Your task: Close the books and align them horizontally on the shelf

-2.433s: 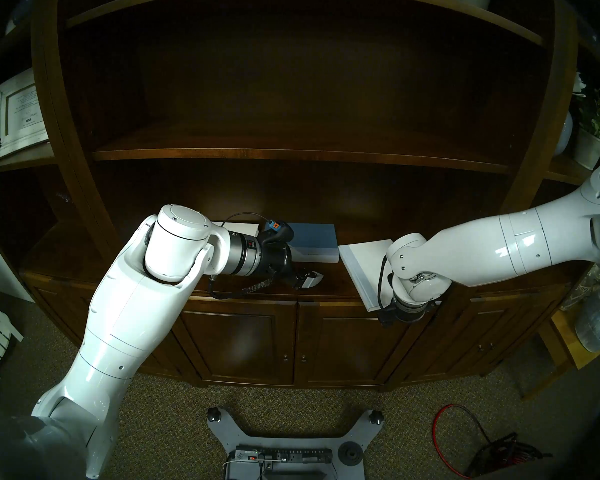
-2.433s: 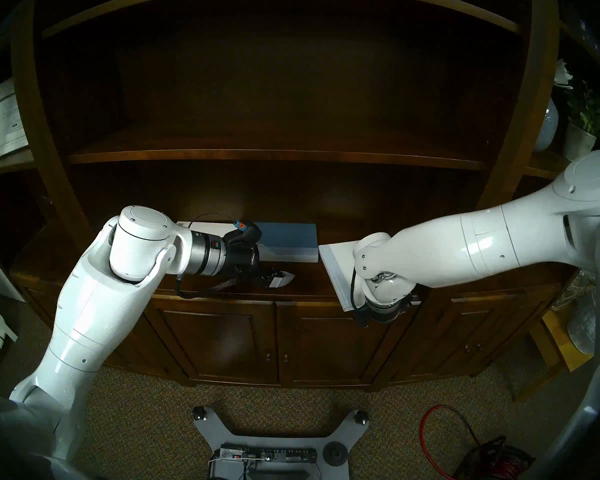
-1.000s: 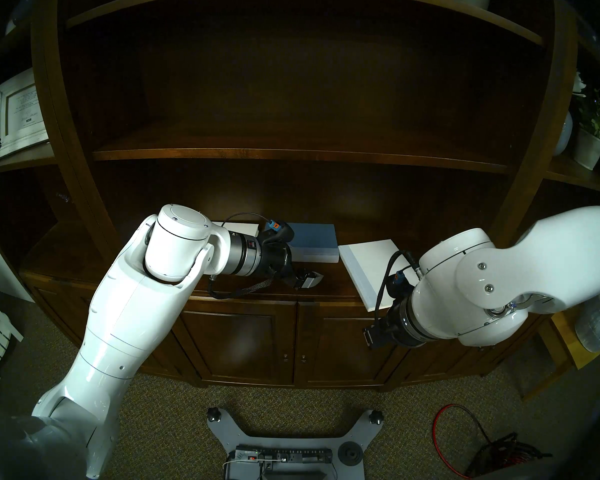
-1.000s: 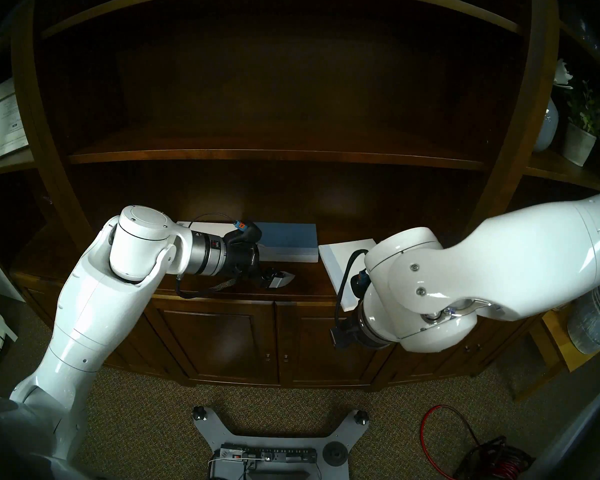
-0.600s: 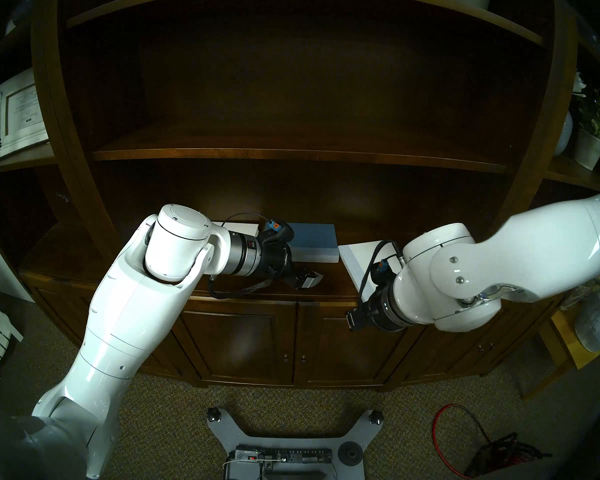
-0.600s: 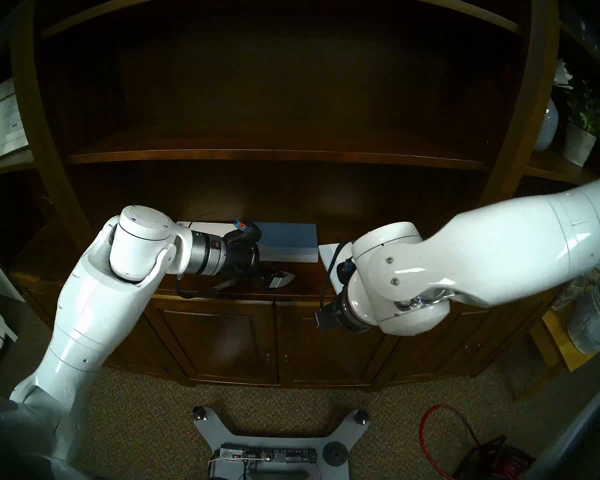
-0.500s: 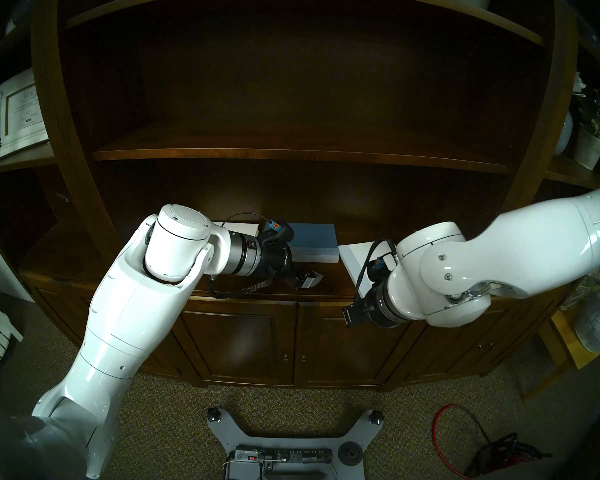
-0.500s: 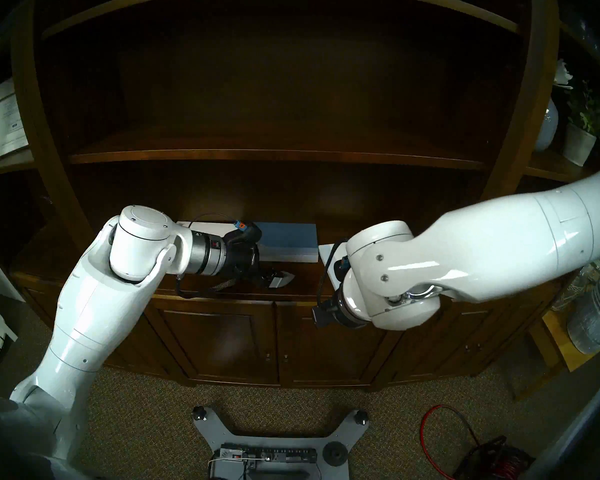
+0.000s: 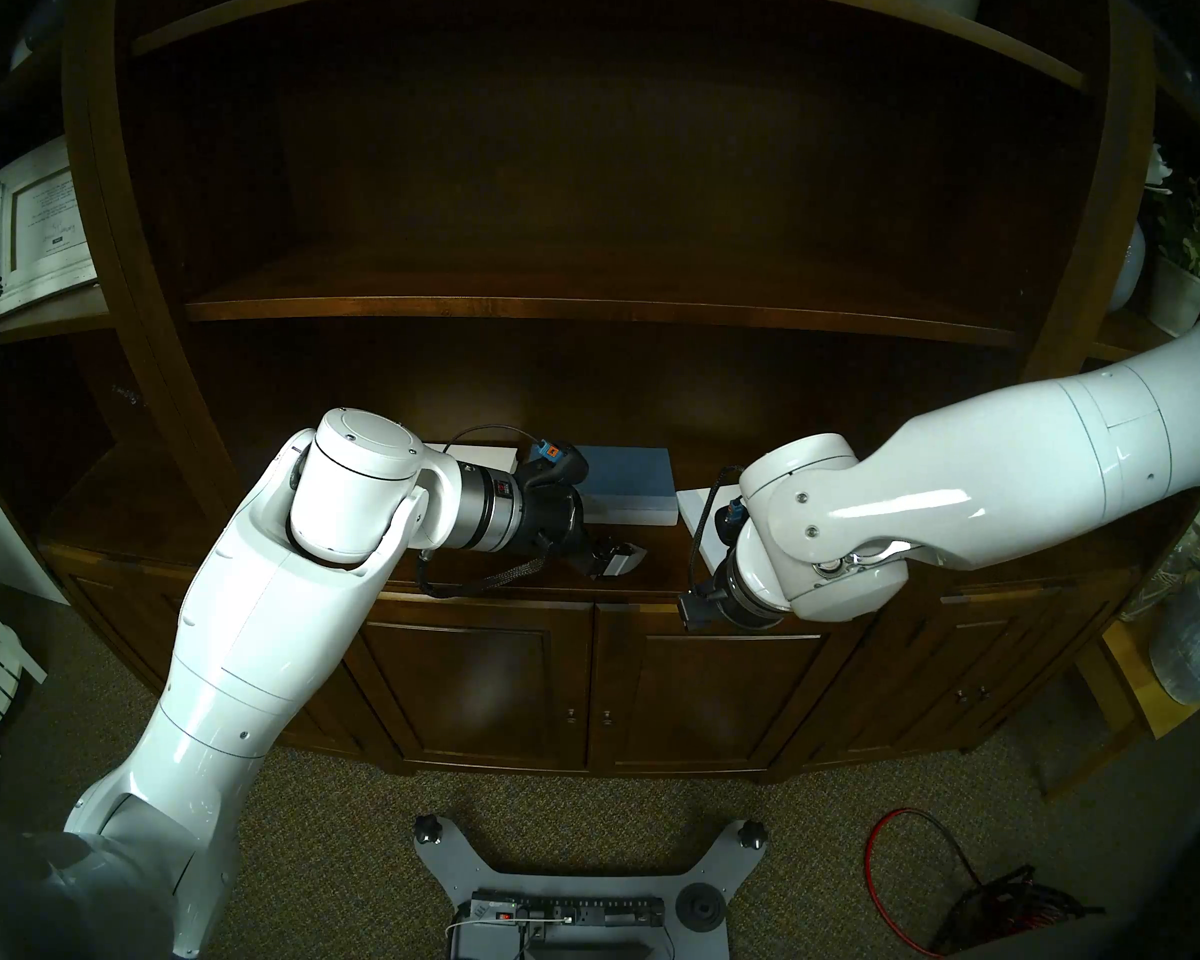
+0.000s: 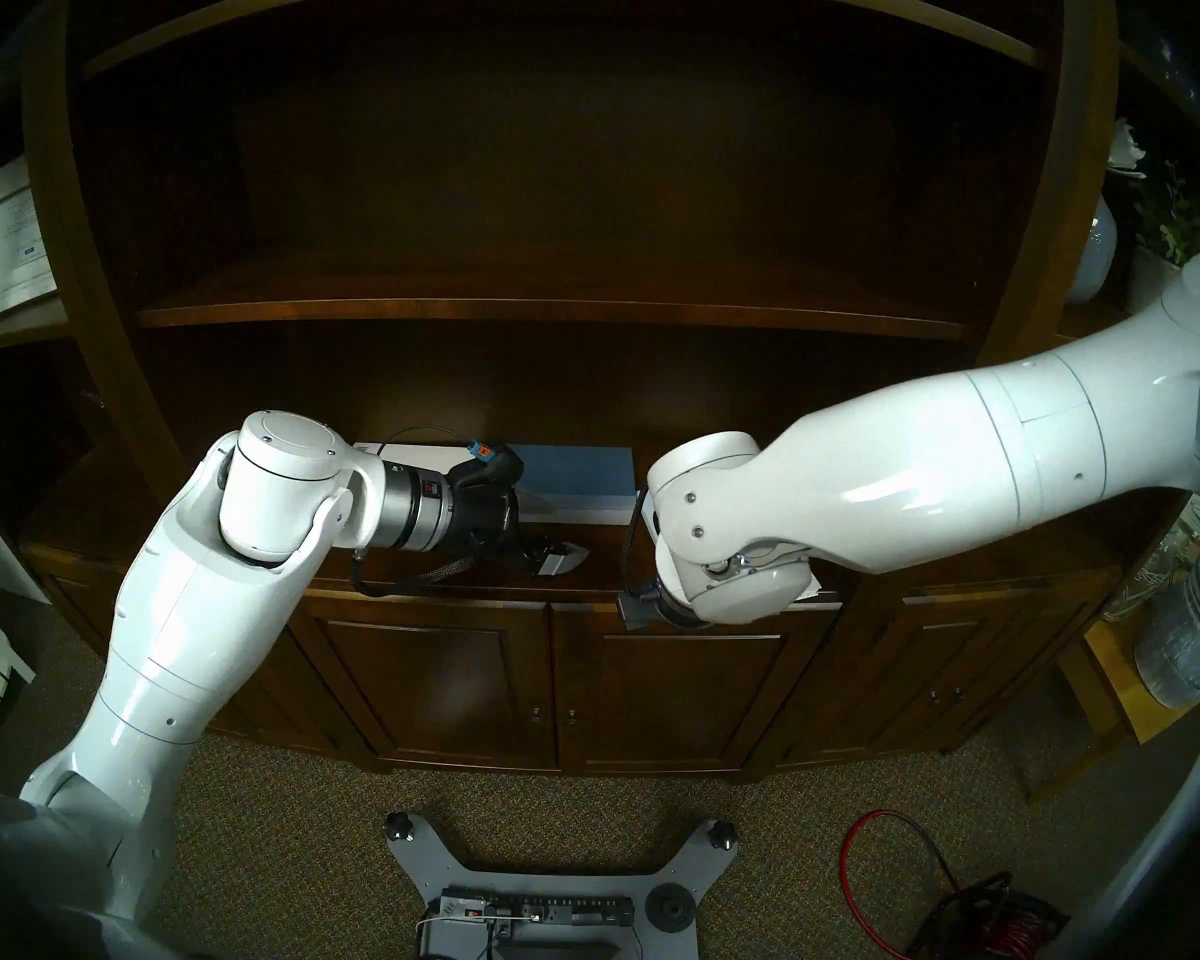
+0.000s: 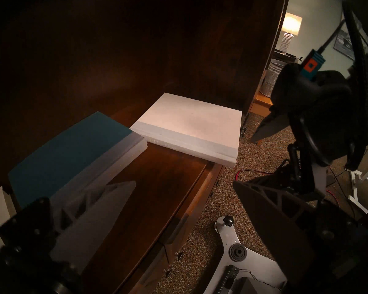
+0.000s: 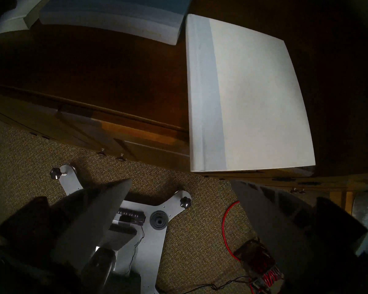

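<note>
Swung back in over the wide dark-brown wooden shelf [image 12: 94, 79], the right gripper [image 12: 179, 193] hovers wide open and empty off the overhanging front corner of the skewed white hardcover with grey-blue spine strip [image 12: 253, 92], which apparently next needs squaring beside the blue hardcover [image 11: 72, 147], while the left gripper [image 11: 183, 185] waits open and empty.

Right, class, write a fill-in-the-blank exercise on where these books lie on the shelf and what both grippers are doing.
1. The book between the two white ones is ____ in colour.
2. The white book with the grey-blue spine strip juts over the ____ edge of the shelf.
3. The right gripper has its jaws ____, holding nothing.
4. The left gripper holds ____.

Missing words: blue; front; open; nothing
</note>
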Controlling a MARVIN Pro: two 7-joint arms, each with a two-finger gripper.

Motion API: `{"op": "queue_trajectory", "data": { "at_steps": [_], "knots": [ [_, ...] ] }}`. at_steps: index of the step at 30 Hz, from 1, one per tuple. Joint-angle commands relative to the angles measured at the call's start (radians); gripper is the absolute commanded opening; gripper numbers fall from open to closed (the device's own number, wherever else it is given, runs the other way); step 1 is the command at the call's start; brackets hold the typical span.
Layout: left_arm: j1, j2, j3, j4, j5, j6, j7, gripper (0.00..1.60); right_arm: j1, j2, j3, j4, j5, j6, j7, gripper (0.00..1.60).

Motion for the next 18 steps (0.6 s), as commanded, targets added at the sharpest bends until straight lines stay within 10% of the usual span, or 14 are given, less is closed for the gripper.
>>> {"op": "queue_trajectory", "data": {
  "at_steps": [1, 18],
  "knots": [
    [-0.031, -0.005, -0.008, -0.018, -0.001, -0.006, -0.001, 1.6, 0.012, -0.062, 0.033, 0.064, 0.017, 0.031, -0.014, 1.6],
    [-0.031, -0.005, -0.008, -0.018, -0.001, -0.006, -0.002, 1.6, -0.052, -0.077, -0.004, 0.147, 0.016, 0.048, 0.036, 1.6]
  ]
}}
